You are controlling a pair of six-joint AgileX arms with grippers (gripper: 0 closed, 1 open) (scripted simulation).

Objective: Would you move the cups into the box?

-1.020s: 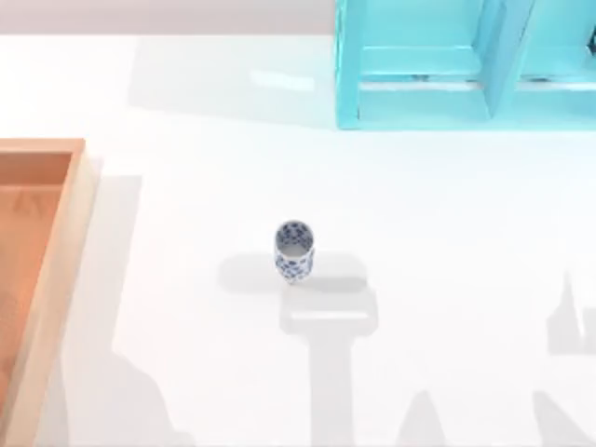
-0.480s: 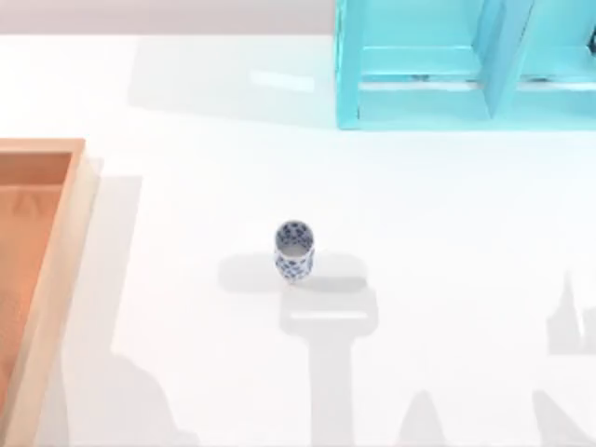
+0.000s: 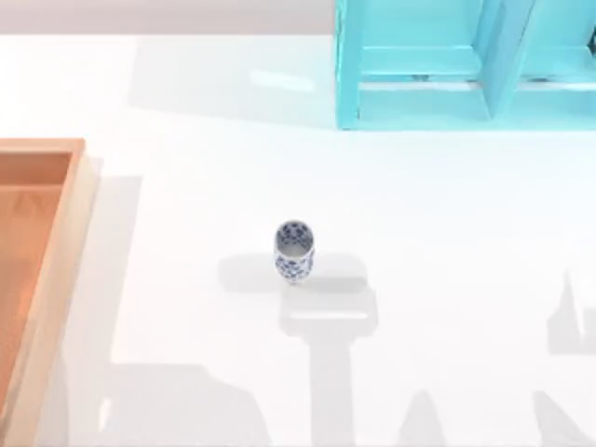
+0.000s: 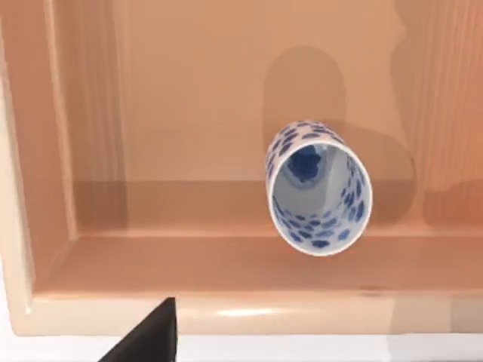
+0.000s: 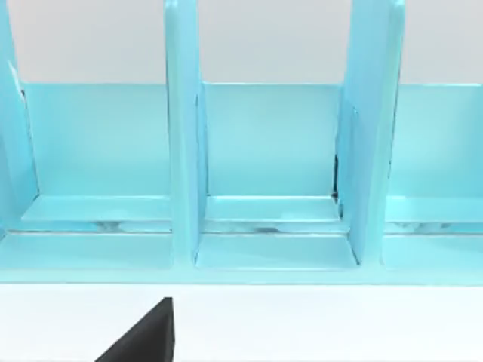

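Observation:
One blue-and-white cup (image 3: 294, 251) stands upright on the white table near its middle. The wooden box (image 3: 63, 261) lies at the table's left edge, partly cut off by the view. In the left wrist view a second cup (image 4: 317, 188) rests inside the box (image 4: 226, 311), on its orange-brown floor close to one wall, its mouth facing the camera. A dark part of my left gripper (image 4: 147, 339) shows at that view's edge, apart from the cup. A dark part of my right gripper (image 5: 143, 338) shows over the table in front of the turquoise shelf.
A turquoise shelf-like frame (image 3: 438, 70) stands at the back right of the table; the right wrist view faces its compartments (image 5: 272, 173). Arm shadows fall along the table's front edge. White tabletop surrounds the standing cup.
The shadow at the front left of the table has spread to the right. The cup on the table has not moved.

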